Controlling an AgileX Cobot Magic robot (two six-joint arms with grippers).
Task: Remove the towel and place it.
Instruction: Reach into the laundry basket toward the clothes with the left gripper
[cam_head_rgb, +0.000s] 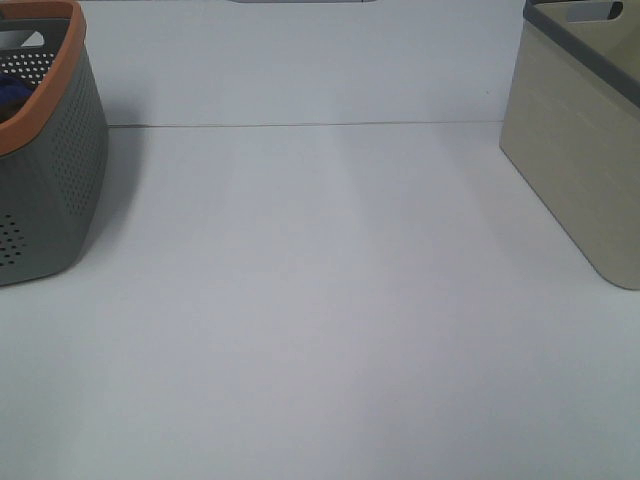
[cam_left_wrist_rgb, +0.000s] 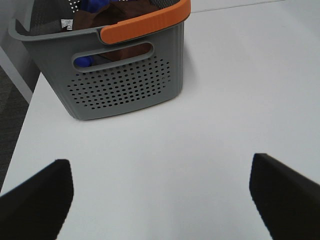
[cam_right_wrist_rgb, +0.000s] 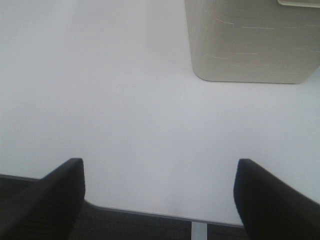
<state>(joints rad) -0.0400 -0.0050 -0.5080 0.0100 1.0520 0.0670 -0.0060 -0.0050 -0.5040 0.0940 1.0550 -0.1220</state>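
The left gripper (cam_left_wrist_rgb: 160, 200) has its two dark fingers (cam_left_wrist_rgb: 35, 200) spread wide, with only bare tabletop between them and nothing gripped. The right gripper (cam_right_wrist_rgb: 157, 200) is released the same way, its two dark fingers (cam_right_wrist_rgb: 45, 200) far apart over bare surface.

Ahead of the left fingers, well apart from their tips, stands a grey perforated plastic basket with an orange rim band (cam_left_wrist_rgb: 125, 85). The dark reddish-brown soft towel (cam_left_wrist_rgb: 130, 12) lies inside it, bunched near the top, part of it showing through the handle slot; its small white tag (cam_left_wrist_rgb: 66, 23) sits by the grey rim. A blue item (cam_left_wrist_rgb: 82, 61) lies in the same basket beside the towel.

Ahead of the right fingers, also well apart, stands a beige smooth-walled plastic bin with a grey rim (cam_right_wrist_rgb: 250, 45).

Both containers rest on a plain white matte table (cam_left_wrist_rgb: 210, 115); a thin dark seam (cam_head_rgb: 300, 125) crosses it far from the fingers. Behind the right fingers the table edge gives way to dark carpeted floor (cam_right_wrist_rgb: 125, 227).

Count: two grippers, four fingers, two containers, one towel, one blue item.
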